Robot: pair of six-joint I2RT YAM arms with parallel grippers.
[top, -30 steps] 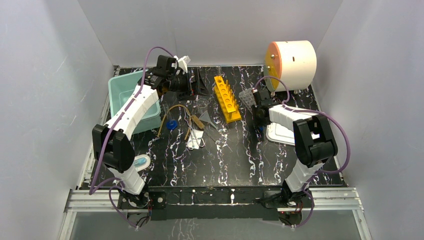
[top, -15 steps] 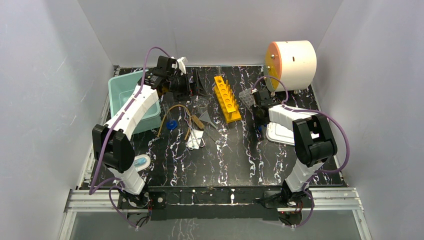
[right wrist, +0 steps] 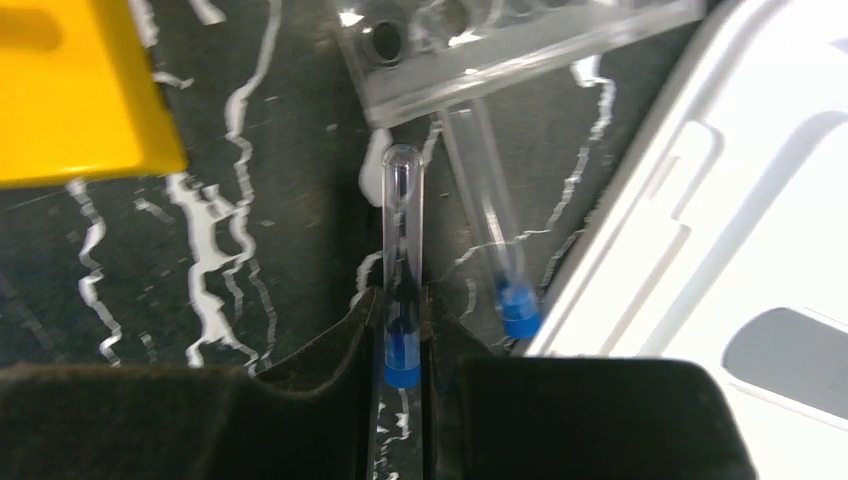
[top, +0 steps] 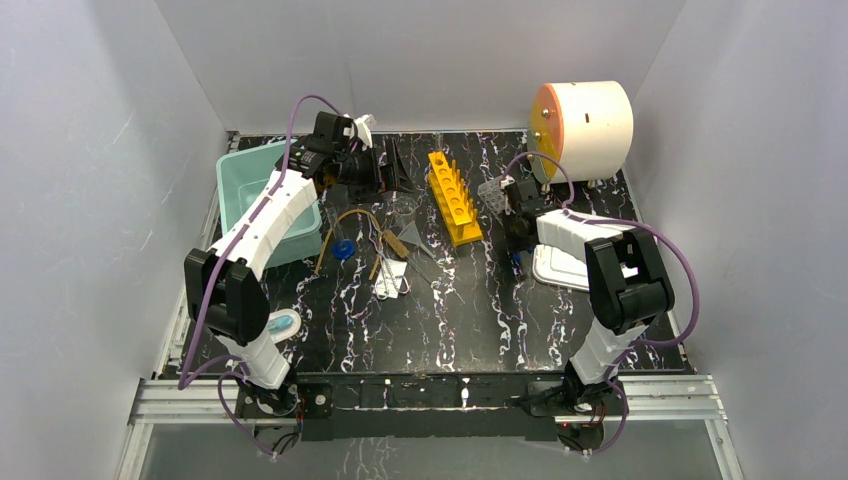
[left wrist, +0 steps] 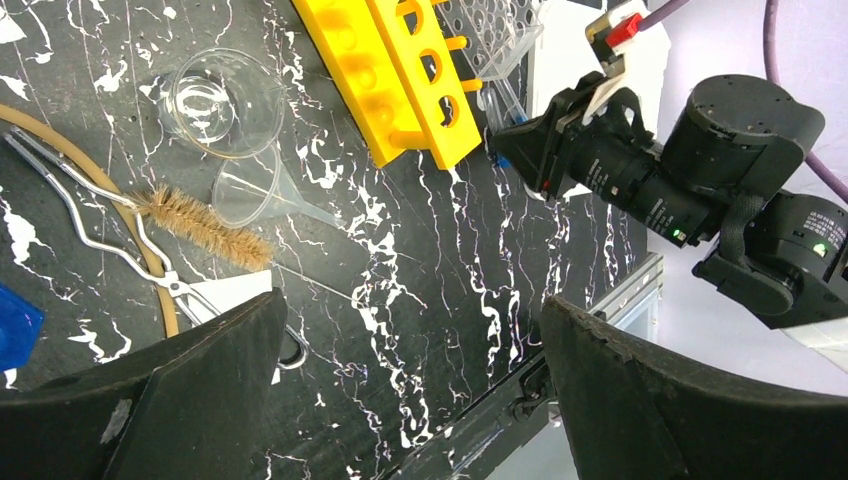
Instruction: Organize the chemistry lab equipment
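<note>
My right gripper (right wrist: 403, 312) is shut on a clear test tube with a blue cap (right wrist: 403, 250), held low over the table just in front of the clear plastic tube rack (right wrist: 500, 30). A second blue-capped tube (right wrist: 497, 245) lies beside it, reaching out from the rack. The yellow rack (top: 453, 197) stands left of the clear rack (top: 493, 192). My left gripper (left wrist: 410, 380) is open and empty, high over the back of the table (top: 393, 170). Below it lie the glass beaker (left wrist: 215, 100), funnel (left wrist: 250, 190), bristle brush (left wrist: 205, 225), metal tongs (left wrist: 80, 215) and amber tube (left wrist: 105, 195).
A teal bin (top: 262, 200) stands at the back left. A white drum with an orange face (top: 585, 120) stands at the back right. A white tray (top: 558, 268) lies right of my right gripper. A small blue item (top: 343, 249) lies by the amber tube.
My right gripper has just closed on the tube. My left gripper has turned a little and stays open.
</note>
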